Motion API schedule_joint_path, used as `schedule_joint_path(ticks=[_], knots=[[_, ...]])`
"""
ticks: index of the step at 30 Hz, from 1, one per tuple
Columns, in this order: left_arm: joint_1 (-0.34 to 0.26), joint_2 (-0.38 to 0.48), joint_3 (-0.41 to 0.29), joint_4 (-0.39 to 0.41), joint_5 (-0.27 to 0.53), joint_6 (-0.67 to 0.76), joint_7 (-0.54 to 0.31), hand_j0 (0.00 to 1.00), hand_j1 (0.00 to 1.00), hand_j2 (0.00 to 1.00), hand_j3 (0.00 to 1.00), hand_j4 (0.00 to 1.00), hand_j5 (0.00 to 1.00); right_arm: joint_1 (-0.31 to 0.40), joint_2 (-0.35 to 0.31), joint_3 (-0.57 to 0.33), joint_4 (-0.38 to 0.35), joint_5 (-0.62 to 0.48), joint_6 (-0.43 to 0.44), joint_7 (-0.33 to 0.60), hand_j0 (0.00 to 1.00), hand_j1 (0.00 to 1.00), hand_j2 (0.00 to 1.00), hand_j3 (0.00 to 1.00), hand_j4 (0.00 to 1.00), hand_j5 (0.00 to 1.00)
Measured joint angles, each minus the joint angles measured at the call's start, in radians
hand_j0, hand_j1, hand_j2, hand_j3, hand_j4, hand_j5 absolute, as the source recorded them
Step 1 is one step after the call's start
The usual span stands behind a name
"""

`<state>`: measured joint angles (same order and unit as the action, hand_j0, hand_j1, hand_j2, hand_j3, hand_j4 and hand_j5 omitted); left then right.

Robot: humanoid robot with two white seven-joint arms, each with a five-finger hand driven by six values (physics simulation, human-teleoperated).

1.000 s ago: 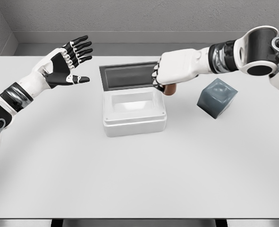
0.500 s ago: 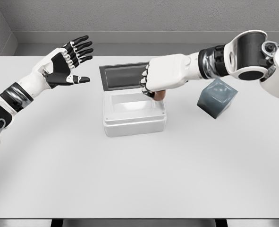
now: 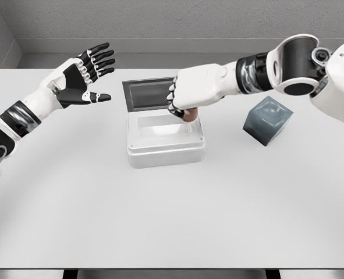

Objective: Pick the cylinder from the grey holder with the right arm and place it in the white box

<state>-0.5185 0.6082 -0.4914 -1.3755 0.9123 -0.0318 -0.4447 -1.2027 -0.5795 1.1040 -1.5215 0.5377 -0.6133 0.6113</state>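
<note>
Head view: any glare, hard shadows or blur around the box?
Head view: sharp throughout, soft even light, no glare; the white box casts only a faint shadow on the table; the right hand hides most of the cylinder.

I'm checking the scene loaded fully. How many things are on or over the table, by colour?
White: 1, the box
Grey: 1, the holder
Brown: 1, the cylinder in the right hand
Total: 3
</note>
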Motion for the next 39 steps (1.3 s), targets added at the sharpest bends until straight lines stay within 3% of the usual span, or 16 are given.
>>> schedule_joint_path(ticks=[1,8,10,13,15,17,20,22,24,26,30,35,39], knots=[[0.0,0.0,0.0,0.0,0.0,0.0,0.0,1.0,1.0,1.0,1.0,1.0,1.0,0.002,0.004,0.0,0.001,0.001,0.0,0.0,1.0,1.0,1.0,1.0,1.0,1.0],[0.0,0.0,0.0,0.0,0.0,0.0,0.0,1.0,1.0,1.0,1.0,1.0,1.0,0.002,0.0,-0.046,-0.019,0.001,0.0,0.0,1.0,1.0,1.0,1.0,1.0,1.0],[0.002,0.0,0.0,0.0,-0.001,0.0,0.0,1.0,1.0,1.0,1.0,1.0,1.0,0.043,-0.059,-0.134,-0.1,-0.023,-0.001,0.0,1.0,1.0,1.0,1.0,1.0,1.0],[0.015,0.0,-0.001,-0.013,-0.006,0.0,0.0,1.0,1.0,1.0,1.0,1.0,1.0,0.123,-0.207,-0.296,-0.193,-0.187,0.0,0.0,1.0,1.0,1.0,1.0,1.0,1.0],[0.023,0.002,-0.001,-0.035,-0.009,0.0,-0.001,1.0,1.0,1.0,1.0,1.0,1.0,0.239,-0.305,-0.403,-0.219,-0.322,0.002,0.0,1.0,1.0,1.0,1.0,1.0,1.0],[0.037,0.006,-0.001,-0.062,-0.01,0.0,-0.004,1.0,1.0,1.0,1.0,1.0,1.0,0.432,-0.38,-0.538,-0.233,-0.444,0.001,0.0,1.0,1.0,1.0,1.0,1.0,1.0],[0.046,0.008,0.0,-0.097,-0.011,-0.001,-0.006,1.0,1.0,1.0,1.0,1.0,1.0,0.707,-0.422,-0.74,-0.24,-0.59,0.0,0.0,1.0,1.0,1.0,1.0,1.0,1.0],[0.052,0.01,0.001,-0.12,-0.012,0.0,-0.007,1.0,1.0,1.0,1.0,1.0,1.0,0.862,-0.392,-0.853,-0.241,-0.648,-0.003,0.0,1.0,1.0,1.0,1.0,1.0,1.0],[0.072,0.014,0.005,-0.145,0.002,-0.001,-0.007,1.0,1.0,1.0,1.0,1.0,1.0,0.969,-0.338,-0.942,-0.241,-0.687,0.001,0.0,1.0,1.0,1.0,1.0,1.0,1.0],[0.083,0.022,0.005,-0.17,-0.001,-0.001,-0.007,1.0,1.0,1.0,1.0,1.0,1.0,1.011,-0.287,-0.995,-0.239,-0.7,-0.001,0.0,1.0,1.0,1.0,1.0,1.0,1.0],[0.104,0.037,0.006,-0.208,-0.01,-0.002,-0.007,1.0,1.0,1.0,1.0,1.0,1.0,1.045,-0.233,-1.037,-0.227,-0.713,-0.001,0.0,1.0,1.0,1.0,1.0,1.0,1.0],[0.106,0.044,0.03,-0.216,-0.015,-0.003,-0.007,1.0,1.0,1.0,1.0,1.0,1.0,1.052,-0.215,-1.049,-0.218,-0.716,-0.001,0.0,1.0,1.0,1.0,1.0,1.0,1.0],[0.127,0.131,0.071,-0.216,-0.014,-0.007,-0.006,1.0,1.0,1.0,1.0,1.0,1.0,1.054,-0.203,-1.051,-0.216,-0.717,0.0,0.0,1.0,1.0,1.0,1.0,1.0,1.0]])
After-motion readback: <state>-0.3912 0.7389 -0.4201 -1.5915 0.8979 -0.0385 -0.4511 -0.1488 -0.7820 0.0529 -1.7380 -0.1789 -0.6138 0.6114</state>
